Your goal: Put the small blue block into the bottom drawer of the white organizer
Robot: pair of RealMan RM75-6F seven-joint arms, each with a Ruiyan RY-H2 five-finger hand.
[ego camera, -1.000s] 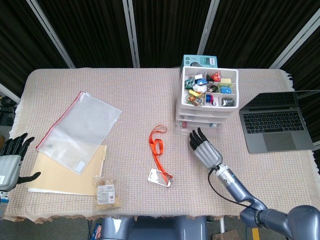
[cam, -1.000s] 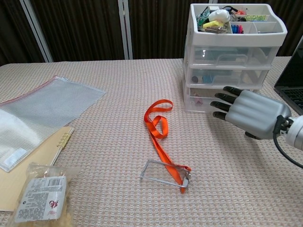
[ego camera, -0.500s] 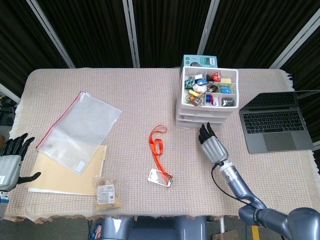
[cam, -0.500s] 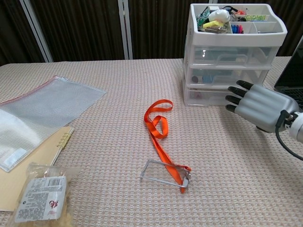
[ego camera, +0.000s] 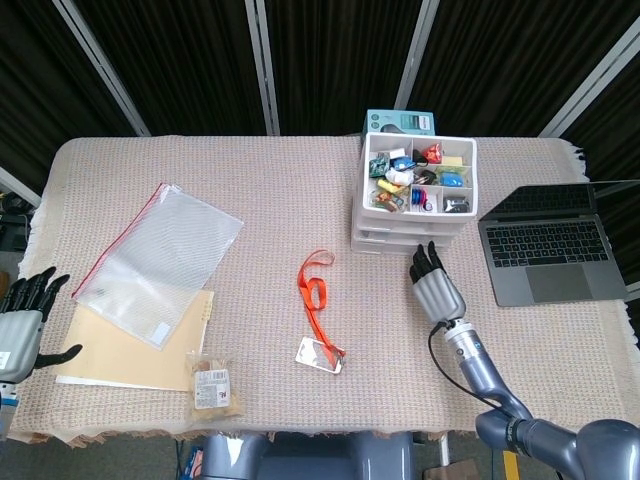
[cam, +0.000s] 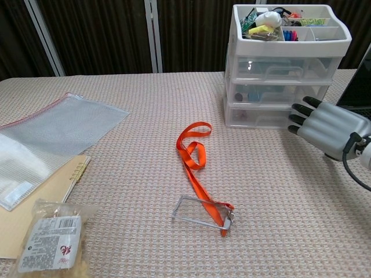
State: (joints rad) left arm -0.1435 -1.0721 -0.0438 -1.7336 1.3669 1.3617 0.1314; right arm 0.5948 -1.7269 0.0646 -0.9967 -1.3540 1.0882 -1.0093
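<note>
The right hand (ego camera: 437, 290) is seen just in front of the white organizer (ego camera: 414, 196), its fingers (cam: 302, 119) extended and slightly apart at the bottom drawer (cam: 258, 117), with nothing held in them; whether the drawer front is actually touched cannot be told. Compared with a second ago, the hand has been shifted toward the right end of the drawer front and closer to it, away from the orange lanyard (ego camera: 316, 295), which has been left where it was with its clear badge holder (cam: 200, 212). All the drawers are seen closed, the bottom one having been partly open before. The small blue block cannot be picked out with certainty; a blue item (ego camera: 453, 180) is seen among the clutter in the organizer's open top tray, but it is too small to identify. The left hand (ego camera: 20, 322) is held at the table's near-left edge, fingers spread and empty, unchanged. The laptop (ego camera: 548, 245), zip pouch (ego camera: 159, 260), folder (ego camera: 135, 349) and snack packet (ego camera: 213, 382) have not been moved.
</note>
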